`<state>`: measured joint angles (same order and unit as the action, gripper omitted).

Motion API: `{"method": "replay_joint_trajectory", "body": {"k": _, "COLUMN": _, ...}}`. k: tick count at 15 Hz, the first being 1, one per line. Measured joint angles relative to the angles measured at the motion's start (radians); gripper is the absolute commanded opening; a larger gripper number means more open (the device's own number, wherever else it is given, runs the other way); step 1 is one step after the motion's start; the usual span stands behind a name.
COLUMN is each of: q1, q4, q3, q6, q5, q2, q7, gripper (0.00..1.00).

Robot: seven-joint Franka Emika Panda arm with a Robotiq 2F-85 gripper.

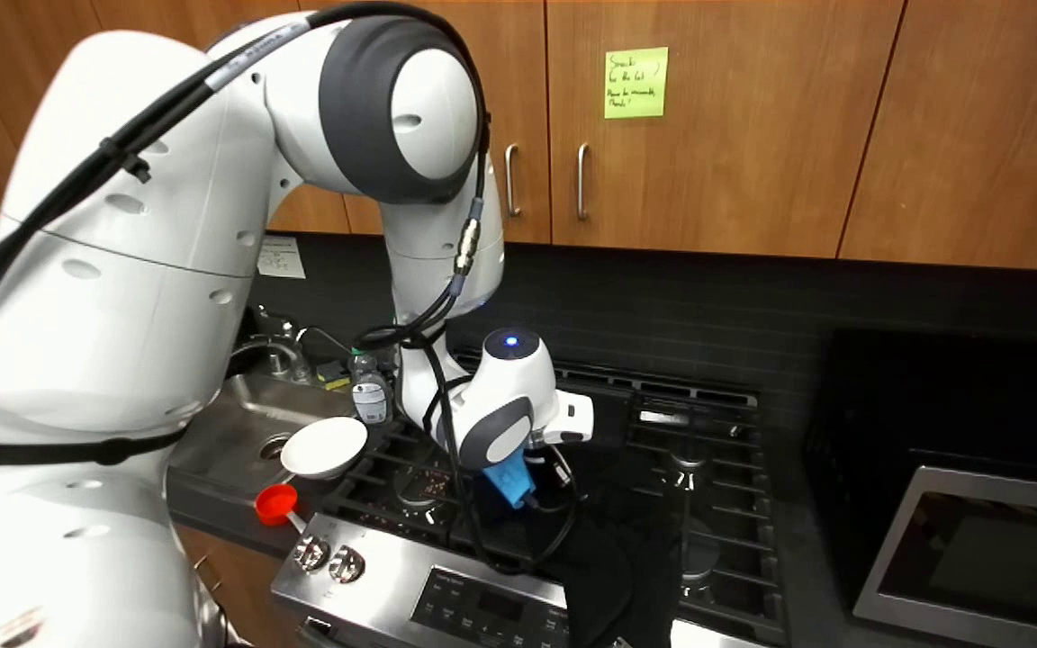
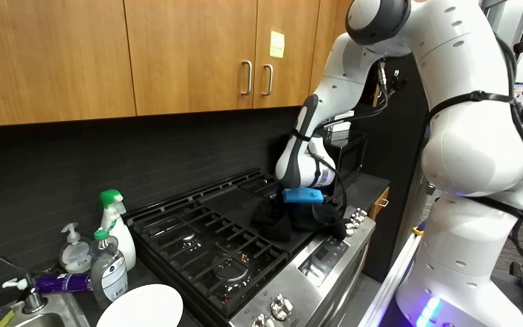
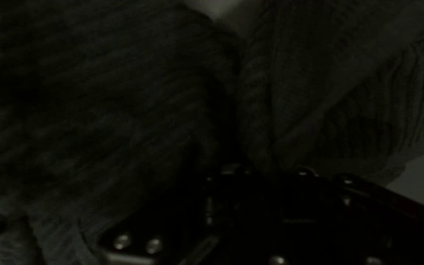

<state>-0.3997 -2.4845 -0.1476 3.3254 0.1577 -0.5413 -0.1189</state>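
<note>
A black ribbed cloth (image 3: 123, 110) fills most of the dark wrist view. Its folds run together at my gripper (image 3: 267, 176), whose fingers look shut on a bunched part of it; the fingertips themselves are hardly visible in the gloom. In an exterior view the cloth (image 1: 622, 576) drapes over the stove's front edge and control panel. It also shows as a heap (image 2: 273, 227) on the middle of the stovetop, below the blue block (image 2: 302, 195) on my wrist. The jaws are hidden by cloth and wrist in both exterior views.
Brown crumbs lie around a burner (image 2: 229, 268) on the stove. Beside it stand a white bowl (image 1: 325, 447), a red measuring cup (image 1: 275, 504) and a soap bottle (image 2: 109, 272). A spray bottle (image 2: 120, 236), the sink (image 1: 248, 409) and a microwave (image 1: 987, 558) flank the stove. Cabinets (image 2: 189, 54) hang overhead.
</note>
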Motion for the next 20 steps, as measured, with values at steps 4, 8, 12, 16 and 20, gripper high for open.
{"method": "replay_joint_trajectory", "body": {"k": 4, "q1": -0.02, "q4": -0.131, "q3": 0.009, "q6": 0.015, "q5": 0.0, "q2": 0.064, "q7": -0.032, "gripper": 0.04}}
{"method": "replay_joint_trajectory", "body": {"k": 8, "q1": -0.015, "q4": -0.166, "q3": 0.035, "q6": 0.013, "q5": -0.02, "q2": 0.086, "q7": -0.037, "gripper": 0.04}}
{"method": "replay_joint_trajectory", "body": {"k": 12, "q1": 0.054, "q4": -0.071, "q3": 0.076, "q6": -0.054, "q5": -0.073, "q2": 0.063, "q7": -0.009, "gripper": 0.04}}
{"method": "replay_joint_trajectory", "body": {"k": 16, "q1": 0.183, "q4": 0.124, "q3": 0.127, "q6": -0.184, "q5": -0.1, "q2": 0.0, "q7": 0.038, "gripper": 0.04}}
{"method": "replay_joint_trajectory", "body": {"k": 20, "q1": 0.252, "q4": 0.3, "q3": 0.142, "q6": -0.302, "q5": -0.126, "q2": -0.072, "q7": 0.084, "gripper": 0.04}}
